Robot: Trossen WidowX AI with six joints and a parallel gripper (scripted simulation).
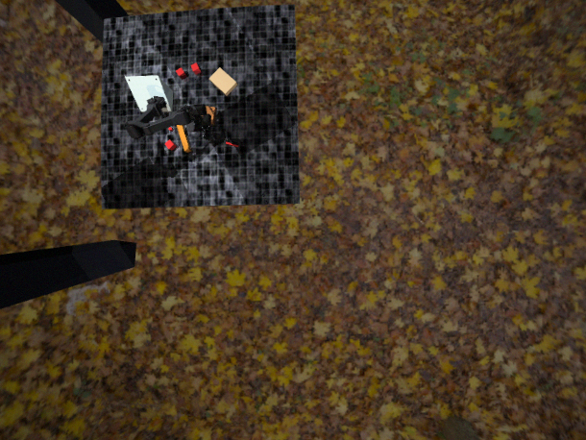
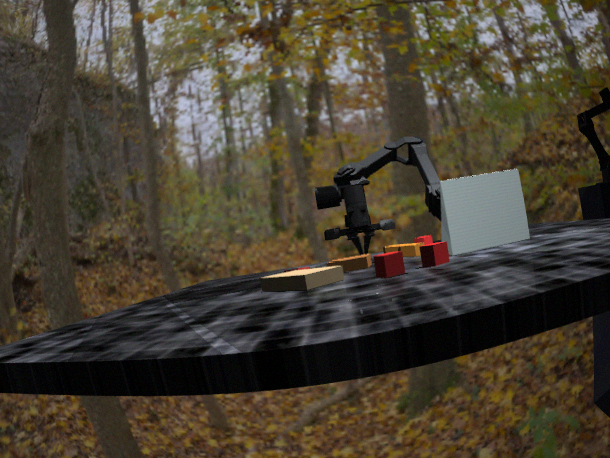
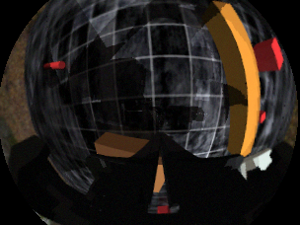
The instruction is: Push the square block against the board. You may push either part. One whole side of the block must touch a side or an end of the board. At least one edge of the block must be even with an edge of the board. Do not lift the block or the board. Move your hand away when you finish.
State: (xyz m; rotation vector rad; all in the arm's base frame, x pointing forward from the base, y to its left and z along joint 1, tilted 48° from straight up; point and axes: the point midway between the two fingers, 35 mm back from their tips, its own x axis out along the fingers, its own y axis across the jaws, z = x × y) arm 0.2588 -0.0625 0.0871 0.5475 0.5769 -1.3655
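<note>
Lying flat on the black-and-grey chequered table [image 1: 269,187] [image 2: 300,345] [image 3: 170,76], the brown, flat wood-toned block [image 1: 210,113] [image 2: 351,263] [image 3: 120,145] is partly hidden by the arm in the top view. The long, narrow orange board [image 1: 183,138] [image 2: 404,249] [image 3: 253,89] lies to its left in that view, also flat. A gap separates the two parts; no whole side of the block meets the board. The black parallel-jaw gripper [image 1: 204,123] [image 2: 363,252] [image 3: 160,135] points downward beside the block, its fingers fully closed with nothing held between them. Whether the fingertips touch the block cannot be determined. In the exterior view, a thick tan rectangular slab [image 1: 223,81] [image 2: 302,278] occupies the near left area, apart from the board. Two red cubes, one [image 1: 195,68] [image 2: 389,264] nearer the slab and one [image 1: 181,73] [image 2: 434,254] farther right, stand on the near side of the board. A third red cube [image 1: 170,144] [image 2: 423,239] [image 3: 268,55] stands near the board on its far side. The large pale green panel [image 1: 144,90] [image 2: 484,212] is positioned to the right of the cubes. In the wrist view, a thin red rod [image 1: 231,144] [image 3: 54,64] lies far left.
</note>
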